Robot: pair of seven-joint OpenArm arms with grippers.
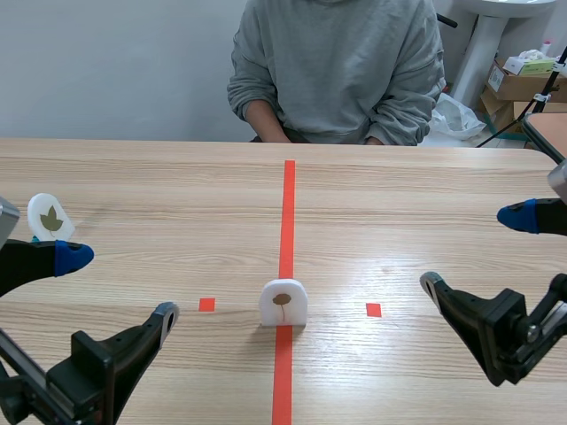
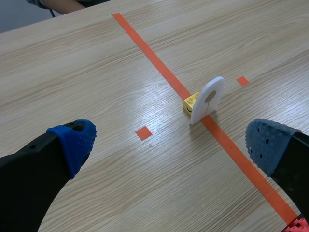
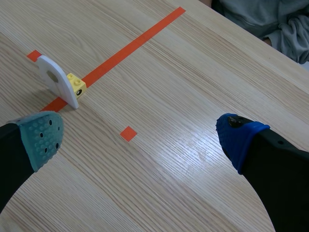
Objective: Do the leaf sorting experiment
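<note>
light: bright, even | shadows: faint, soft | glare: pale sheen on table

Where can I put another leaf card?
The wooden table is bare on both sides of the orange-red tape line, beyond the white arched leaf card standing on it. Tighter near the left gripper, beside the second white leaf card.
</note>
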